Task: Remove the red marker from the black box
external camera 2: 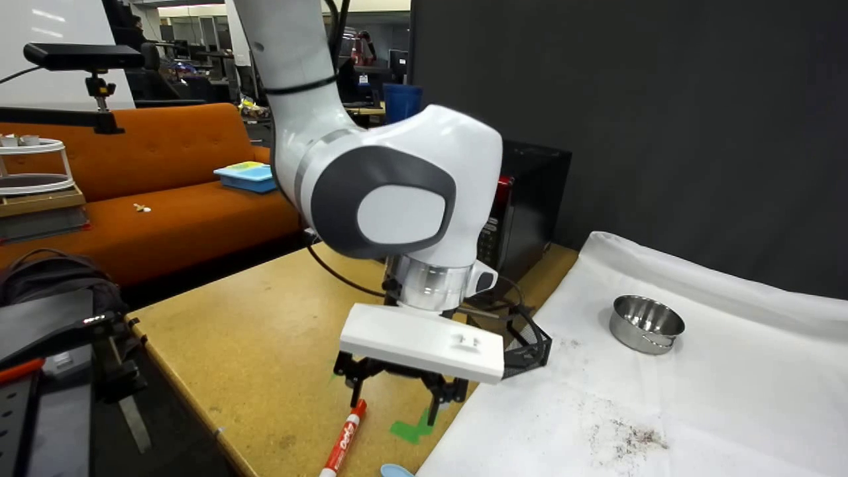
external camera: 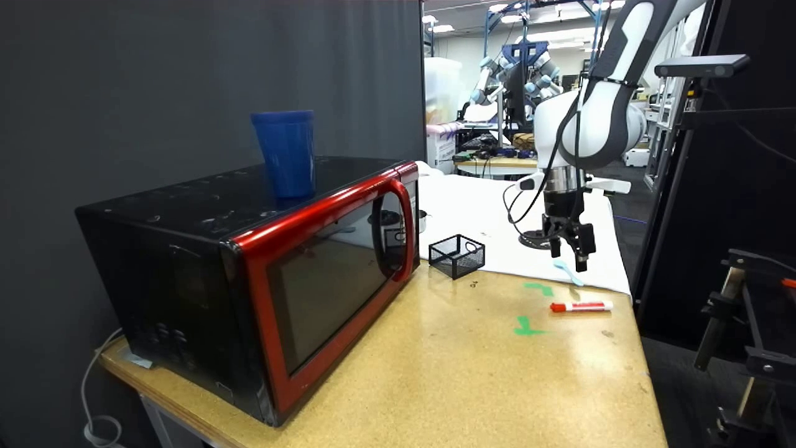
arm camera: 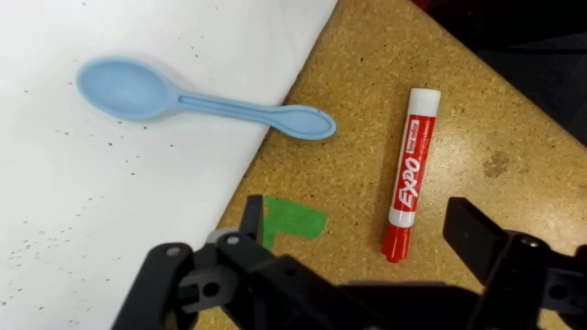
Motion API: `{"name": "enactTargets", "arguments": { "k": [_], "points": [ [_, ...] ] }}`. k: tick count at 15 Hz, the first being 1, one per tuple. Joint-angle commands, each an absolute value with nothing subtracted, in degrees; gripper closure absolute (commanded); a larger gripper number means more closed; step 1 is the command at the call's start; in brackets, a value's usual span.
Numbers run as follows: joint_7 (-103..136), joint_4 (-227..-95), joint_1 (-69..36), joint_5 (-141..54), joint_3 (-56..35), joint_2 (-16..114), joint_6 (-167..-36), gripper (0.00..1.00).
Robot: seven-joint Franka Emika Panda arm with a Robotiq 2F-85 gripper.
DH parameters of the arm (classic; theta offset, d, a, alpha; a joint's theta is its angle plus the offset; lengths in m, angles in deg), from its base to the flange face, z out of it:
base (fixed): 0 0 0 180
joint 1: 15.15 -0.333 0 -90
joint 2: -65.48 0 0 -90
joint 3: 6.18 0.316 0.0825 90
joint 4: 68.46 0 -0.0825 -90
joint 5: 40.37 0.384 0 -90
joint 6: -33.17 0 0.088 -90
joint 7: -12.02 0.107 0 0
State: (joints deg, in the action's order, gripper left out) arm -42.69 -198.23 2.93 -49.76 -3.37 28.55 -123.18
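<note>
The red marker (external camera: 581, 306) lies flat on the wooden tabletop, outside the box. It shows a red cap and white end in the wrist view (arm camera: 412, 169) and also in an exterior view (external camera 2: 342, 442). The black box (external camera: 471, 262) is a small open wire-mesh box at the seam of white sheet and wood, well away from the marker. In an exterior view the arm and cables partly hide the box (external camera 2: 536, 358). My gripper (arm camera: 355, 215) is open and holds nothing. It hangs above the table (external camera 2: 393, 412), near the marker's red cap end, not touching it.
A light blue spoon (arm camera: 124, 87) lies across the white sheet's edge beside the marker. Green tape (arm camera: 293, 217) is on the wood. A black microwave with a red door (external camera: 168, 286) bears a blue cup (external camera: 284, 155). A metal pot (external camera 2: 646, 324) stands on the sheet.
</note>
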Motion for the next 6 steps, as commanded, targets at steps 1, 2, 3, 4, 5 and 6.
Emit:
{"name": "enactTargets", "arguments": {
  "k": [1, 2, 3, 4, 5, 6],
  "points": [
    [-45.3, -202.9, 5.7, -47.7, -1.9, 36.7, -120.3, 0.0],
    [-45.8, -203.9, 5.8, -47.0, -2.0, 38.9, -119.6, 0.0],
    [-46.3, -205.0, 5.9, -46.2, -2.2, 41.3, -119.4, 0.0],
    [-46.9, -206.2, 6.0, -45.4, -2.3, 43.5, -119.4, 0.0],
    [-47.6, -207.3, 5.9, -44.5, -2.6, 45.7, -119.5, 0.0],
    [-48.5, -208.4, 5.8, -43.4, -2.7, 47.6, -119.8, 0.0]
  ]
}}
